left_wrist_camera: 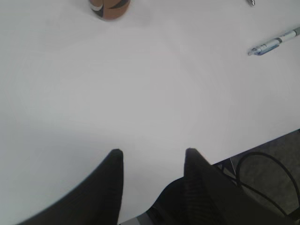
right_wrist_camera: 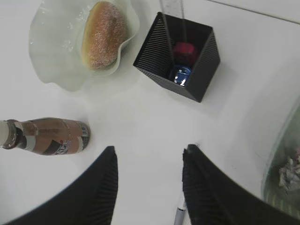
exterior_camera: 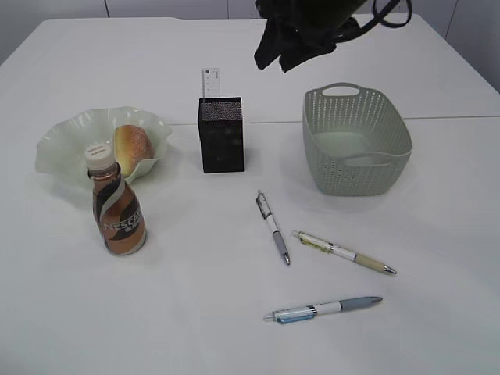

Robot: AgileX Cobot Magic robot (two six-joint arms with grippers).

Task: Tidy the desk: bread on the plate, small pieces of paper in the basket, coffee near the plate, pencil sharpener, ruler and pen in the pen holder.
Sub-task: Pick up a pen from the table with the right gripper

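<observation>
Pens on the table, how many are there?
3. One pen lies nearest the pen holder, one to its right below the basket, one nearest the front edge. Others could hide inside the holder.

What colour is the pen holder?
Black, with a fine ribbed texture on its walls; the pen holder shows best in the right wrist view.

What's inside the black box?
A ruler sticks up out of the pen holder. At the bottom sit a red thing and a blue thing; their undersides are hidden.
</observation>
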